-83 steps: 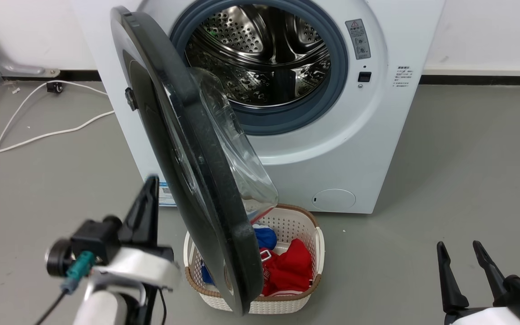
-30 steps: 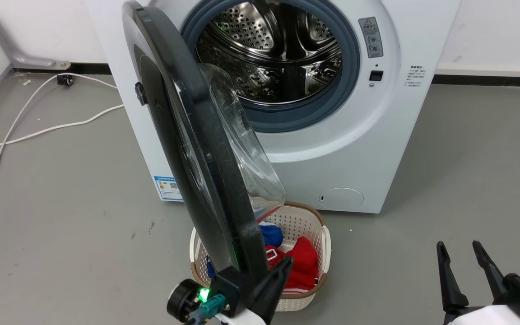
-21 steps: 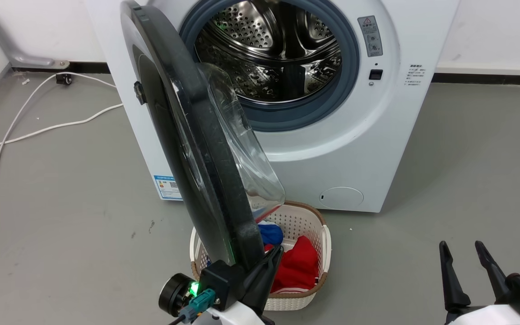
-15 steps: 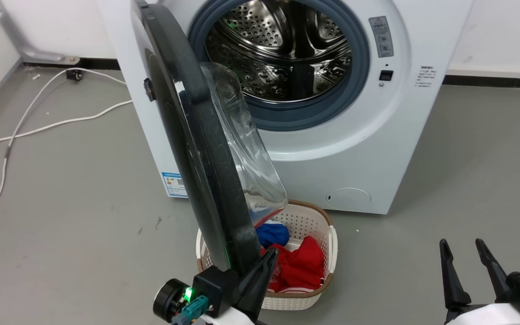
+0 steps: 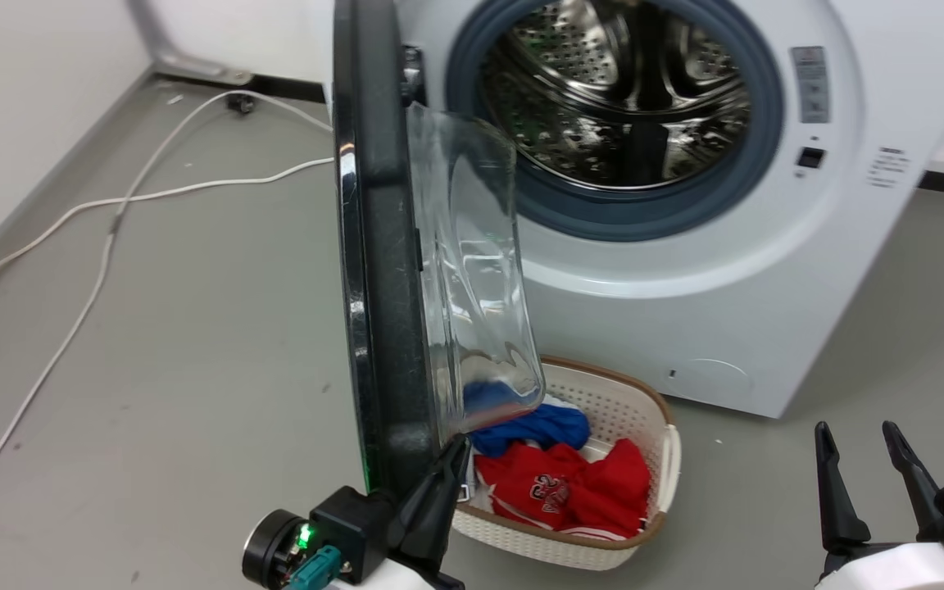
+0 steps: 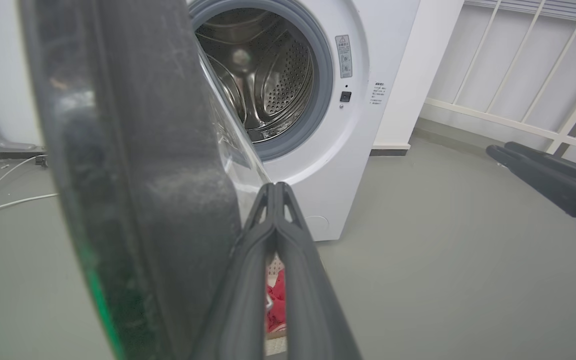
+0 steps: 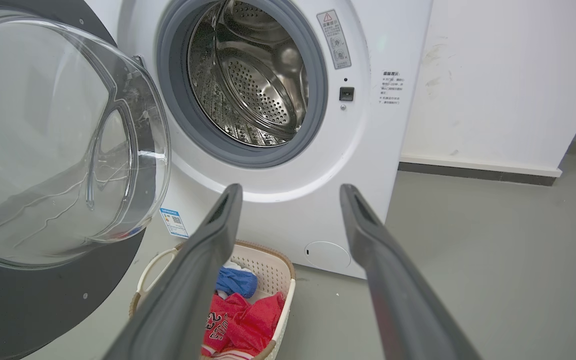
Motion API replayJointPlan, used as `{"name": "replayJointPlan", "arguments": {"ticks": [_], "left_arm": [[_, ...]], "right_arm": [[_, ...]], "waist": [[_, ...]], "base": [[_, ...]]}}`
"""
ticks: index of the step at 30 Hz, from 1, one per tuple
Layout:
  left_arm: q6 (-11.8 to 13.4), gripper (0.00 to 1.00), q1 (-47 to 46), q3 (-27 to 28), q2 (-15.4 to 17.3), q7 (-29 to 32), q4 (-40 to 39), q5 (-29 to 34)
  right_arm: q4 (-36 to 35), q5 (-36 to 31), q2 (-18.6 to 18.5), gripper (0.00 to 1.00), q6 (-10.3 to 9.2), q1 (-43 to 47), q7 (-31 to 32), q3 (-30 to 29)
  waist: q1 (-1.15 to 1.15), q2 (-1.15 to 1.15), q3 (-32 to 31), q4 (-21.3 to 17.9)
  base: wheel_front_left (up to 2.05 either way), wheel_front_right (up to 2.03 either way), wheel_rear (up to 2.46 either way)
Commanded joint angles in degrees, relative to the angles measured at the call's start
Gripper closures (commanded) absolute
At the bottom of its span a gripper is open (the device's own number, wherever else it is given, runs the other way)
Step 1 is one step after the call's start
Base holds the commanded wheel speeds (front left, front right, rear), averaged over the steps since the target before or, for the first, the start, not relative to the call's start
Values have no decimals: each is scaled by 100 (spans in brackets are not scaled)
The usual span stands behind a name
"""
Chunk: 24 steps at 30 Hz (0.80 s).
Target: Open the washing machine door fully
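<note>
Roughly edge-on: washing machine door (image 5: 378, 246) stands out from washing machine (image 5: 685, 311).
Left claw (image 5: 456, 447) closed, empty, tip at door's lower inner rim; right claw (image 5: 856, 430) open, well apart.

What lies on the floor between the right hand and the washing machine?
Bare grey floor, seen in the head view; the laundry basket sits further left.
</note>
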Motion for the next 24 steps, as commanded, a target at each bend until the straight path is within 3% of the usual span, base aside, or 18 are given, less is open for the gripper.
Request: {"name": "replayJointPlan", "arguments": {"ticks": [1,12,18,24], "left_arm": [[84,100,-2,114,51,-52,-10,0],[371,100,54,706,123,-246,164,-333],[563,100,43,1418,250,-449,364,-719],[566,100,-174,2093,519,-539,605,-1105]], "right_arm": [[-43,-31,7,0,-1,-72,20,-7],[-224,-307,5,0,-1,-183,137,11],[-281,-330,5,0,-1,-283,195,46],[-403,-318,5,0,-1,-454,273,44]], "waist": [[0,0,28,262],[0,0,98,989],[0,0,203,1069],[0,0,480,1027]], "base": [[0,0,0],[0,0,0],[0,0,0],[0,0,0]]}}
